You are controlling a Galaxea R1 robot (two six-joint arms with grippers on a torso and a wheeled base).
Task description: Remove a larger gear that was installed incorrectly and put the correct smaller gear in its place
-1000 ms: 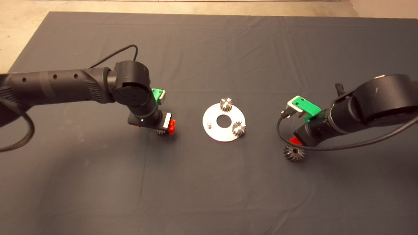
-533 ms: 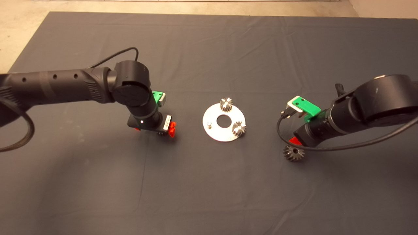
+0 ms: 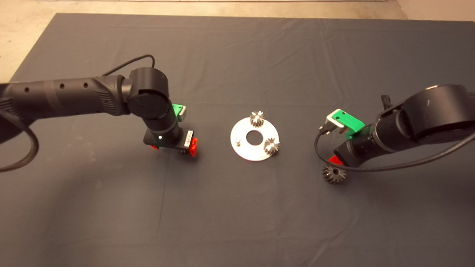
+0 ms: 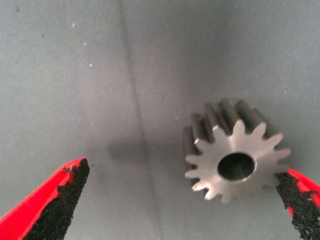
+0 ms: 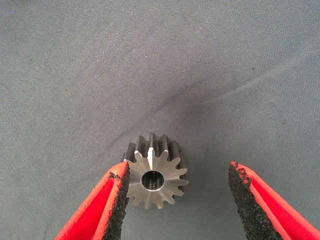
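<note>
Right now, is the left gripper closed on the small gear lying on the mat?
No, in the left wrist view the left gripper is open, its red fingers spread wide with the small gear lying free between them.

No legible txt, labels or nos. anywhere in these views.

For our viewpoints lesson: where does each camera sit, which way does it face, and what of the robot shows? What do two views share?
Head view: above the mat, facing down at the plate; both black arms show.
Left wrist view: on the left arm, facing down at the smaller gear; the open left hand shows.
Right wrist view: on the right arm, facing down at the larger gear; the open right hand shows.
Shared: head and right wrist views both show the larger gear.
</note>
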